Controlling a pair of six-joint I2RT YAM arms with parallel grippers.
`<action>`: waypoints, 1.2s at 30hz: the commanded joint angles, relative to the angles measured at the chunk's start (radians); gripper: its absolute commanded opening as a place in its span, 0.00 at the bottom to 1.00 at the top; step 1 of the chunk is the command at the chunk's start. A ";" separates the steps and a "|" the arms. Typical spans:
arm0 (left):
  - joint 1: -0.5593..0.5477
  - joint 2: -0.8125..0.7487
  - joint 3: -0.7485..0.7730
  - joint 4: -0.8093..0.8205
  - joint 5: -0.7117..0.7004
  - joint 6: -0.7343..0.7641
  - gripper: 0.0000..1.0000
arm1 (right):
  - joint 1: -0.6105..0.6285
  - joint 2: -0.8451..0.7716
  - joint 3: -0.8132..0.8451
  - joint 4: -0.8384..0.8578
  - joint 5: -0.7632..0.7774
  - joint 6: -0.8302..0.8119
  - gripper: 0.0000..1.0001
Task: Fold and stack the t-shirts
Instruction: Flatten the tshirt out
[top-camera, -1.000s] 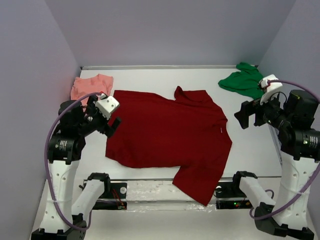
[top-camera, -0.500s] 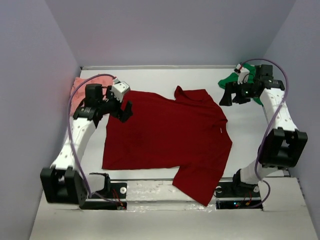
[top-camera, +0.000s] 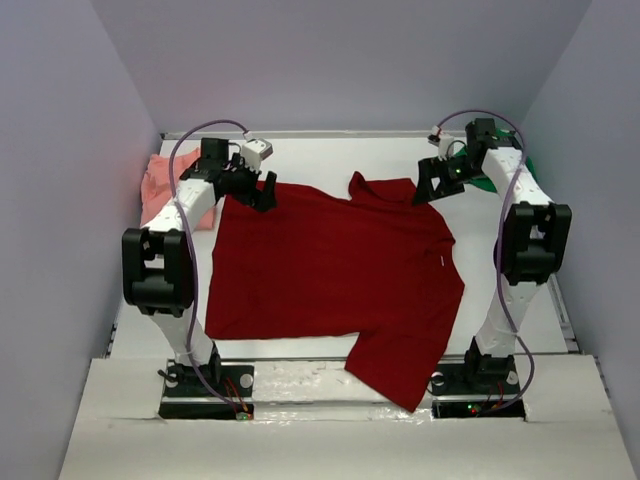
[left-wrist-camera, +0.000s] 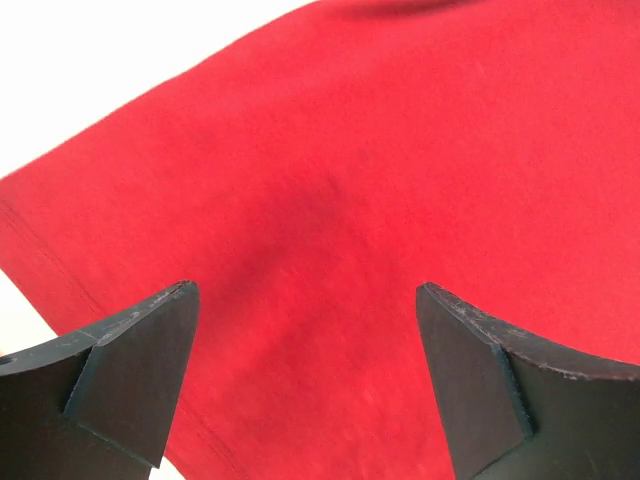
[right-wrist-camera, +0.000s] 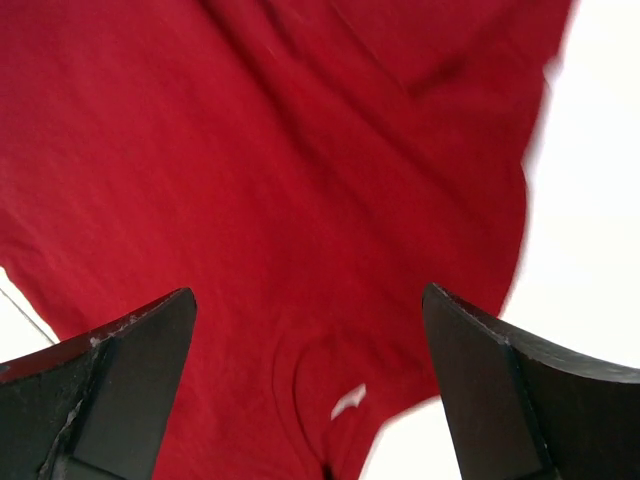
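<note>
The dark red shirt (top-camera: 330, 265) is matt cloth, the fingers (left-wrist-camera: 140, 370) perhaps plastic.

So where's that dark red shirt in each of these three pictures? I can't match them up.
Top external: the dark red shirt lies spread across the middle of the white table.
Left wrist: the shirt fills most of the picture, with table at the upper left.
Right wrist: the shirt fills most of the picture, with table along the right.
Shared landmark: the shirt's edge against the white table.
</note>
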 joint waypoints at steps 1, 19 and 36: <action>-0.015 0.060 0.072 0.032 -0.030 -0.022 0.99 | 0.061 0.106 0.140 -0.072 -0.054 -0.042 1.00; -0.023 -0.016 0.053 0.038 -0.030 -0.017 0.99 | 0.111 0.425 0.412 -0.127 -0.077 -0.034 1.00; -0.021 -0.352 -0.074 -0.032 -0.208 0.069 0.99 | 0.121 0.558 0.582 -0.029 0.109 0.067 1.00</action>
